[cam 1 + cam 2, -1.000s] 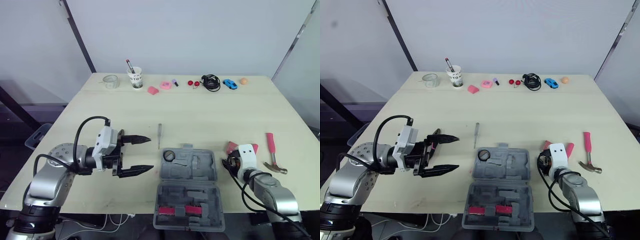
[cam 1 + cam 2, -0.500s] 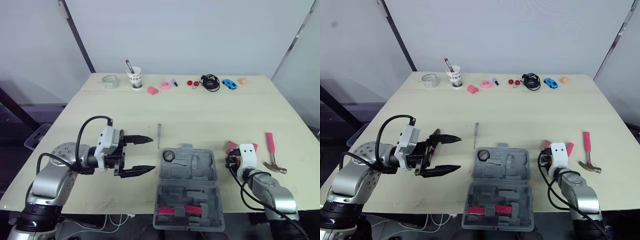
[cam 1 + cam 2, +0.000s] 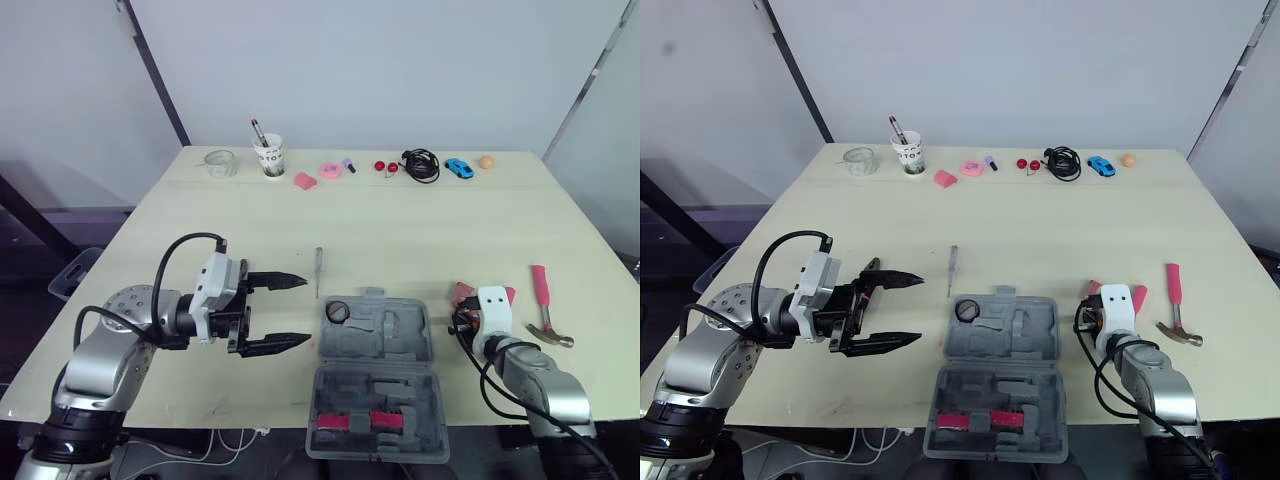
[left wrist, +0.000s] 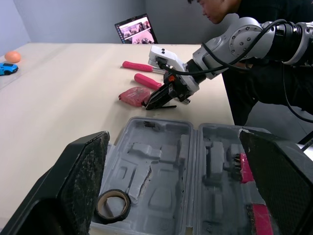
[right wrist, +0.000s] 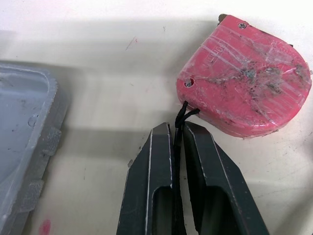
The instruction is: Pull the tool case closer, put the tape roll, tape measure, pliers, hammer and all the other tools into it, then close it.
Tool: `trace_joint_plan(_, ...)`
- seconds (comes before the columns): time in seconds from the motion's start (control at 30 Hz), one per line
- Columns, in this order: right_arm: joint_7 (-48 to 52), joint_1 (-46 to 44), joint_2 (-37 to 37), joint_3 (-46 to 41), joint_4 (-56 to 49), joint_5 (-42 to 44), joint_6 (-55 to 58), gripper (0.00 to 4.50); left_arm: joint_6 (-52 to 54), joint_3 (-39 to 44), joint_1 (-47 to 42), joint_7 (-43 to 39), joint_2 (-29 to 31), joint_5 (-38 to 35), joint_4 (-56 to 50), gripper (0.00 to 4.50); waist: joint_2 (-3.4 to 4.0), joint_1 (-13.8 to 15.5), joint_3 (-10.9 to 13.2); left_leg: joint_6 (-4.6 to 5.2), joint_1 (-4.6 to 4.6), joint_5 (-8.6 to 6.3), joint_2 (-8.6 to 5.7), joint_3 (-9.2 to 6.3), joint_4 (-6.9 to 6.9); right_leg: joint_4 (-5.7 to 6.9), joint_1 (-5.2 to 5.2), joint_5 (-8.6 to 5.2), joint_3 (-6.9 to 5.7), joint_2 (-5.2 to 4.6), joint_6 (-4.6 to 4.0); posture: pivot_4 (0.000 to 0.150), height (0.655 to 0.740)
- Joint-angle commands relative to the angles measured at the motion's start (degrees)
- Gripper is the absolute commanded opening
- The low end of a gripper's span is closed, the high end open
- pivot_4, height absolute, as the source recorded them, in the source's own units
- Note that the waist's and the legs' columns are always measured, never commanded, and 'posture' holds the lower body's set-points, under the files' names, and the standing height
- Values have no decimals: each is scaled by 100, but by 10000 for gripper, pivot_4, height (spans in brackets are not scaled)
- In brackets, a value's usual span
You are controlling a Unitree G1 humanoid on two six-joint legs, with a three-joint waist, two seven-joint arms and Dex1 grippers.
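Grey plastic makes up the tool case [image 3: 380,332]. It lies open at the near edge of the tabletop [image 3: 420,230], about in the middle. The tape roll [image 3: 338,311] sits inside the case, in the far left corner of its far half.

The left gripper [image 3: 304,310] is just to the left of the case. Its two black fingers are wide apart and hold nothing. They point at the case.

The right gripper [image 5: 177,128] is just to the right of the case. Its fingers are pressed close together, with a thin black cord [image 5: 182,115] pinched between them. The cord hangs from the pink tape measure [image 5: 244,95], which lies flat on the tabletop right at the fingertips.

A hammer [image 3: 543,295] with a pink handle lies near the right edge. A thin grey tool [image 3: 319,270] lies just past the far left corner of the case.
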Motion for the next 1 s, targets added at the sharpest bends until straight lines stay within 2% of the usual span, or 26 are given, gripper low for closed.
trace_joint_plan(0.03, 79, 83, -69, -37, -127, 58, 8, 1974, -64, 46, -24, -35, 0, -62, -83, 45000, 0, 0, 0, 0, 0, 0, 0, 0, 0, 0, 0, 0, 0, 0, 0, 1500, 7400)
trace_joint_plan(0.37, 120, 197, -130, 3, -190, 19, 36, 1974, -42, 41, -59, -71, 9, -81, -111, 45000, 0, 8, 0, 0, 0, 0, 0, 0, 0, -1, 0, -3, 0, 0, -5, 1500, 7400)
trace_joint_plan(0.73, 486, 794, -504, 30, -1173, 275, 448, 1974, 17, -23, -193, -210, 31, -115, -110, 45000, 0, 13, 0, 0, -1, 0, 0, 0, -2, -3, 0, -4, 0, 0, -7, 1500, 7400)
trace_joint_plan(1.0, 394, 670, -461, -5, -942, 205, 243, 1974, 24, -79, -265, -276, 5, -92, -57, 45000, -1, 8, 1, 0, -1, 0, 0, 0, -2, -6, 0, -4, 1, 0, -7, 1500, 7400)
